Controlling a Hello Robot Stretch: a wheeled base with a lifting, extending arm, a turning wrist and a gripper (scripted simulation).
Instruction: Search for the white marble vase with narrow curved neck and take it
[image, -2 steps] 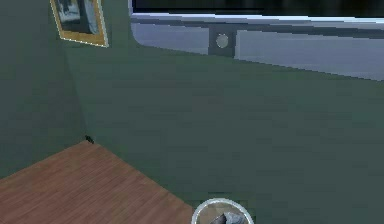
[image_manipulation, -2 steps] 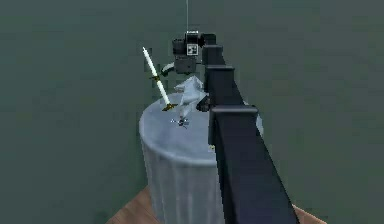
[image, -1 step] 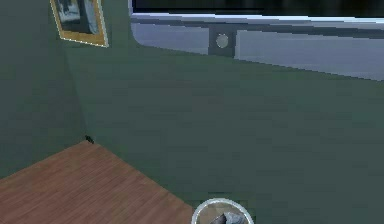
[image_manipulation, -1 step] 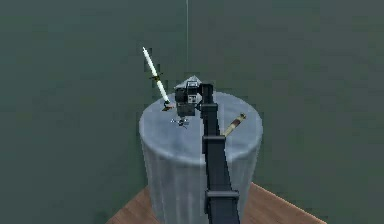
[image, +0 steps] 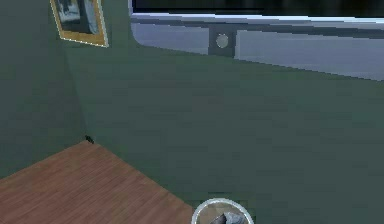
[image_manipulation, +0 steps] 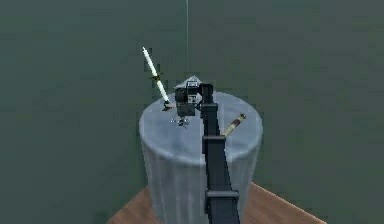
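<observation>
Arm (image_manipulation: 220, 170) reaches up mid-frame over pedestal (image_manipulation: 168, 172), with gripper (image_manipulation: 183, 104) at its top, likely set for a grab. Pale slim thing (image_manipulation: 155, 78) leans just upper left; can't tell if it's the vase. Grip state and load: can't tell.

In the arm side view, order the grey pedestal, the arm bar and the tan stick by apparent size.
Grey pedestal, largest.
Arm bar, second, though its nearness to the camera enlarges it.
Tan stick, smallest.

Home room: gold-framed picture (image: 80, 22) on green wall (image: 250, 130), wall-mounted TV, wood floor (image: 80, 190).
</observation>
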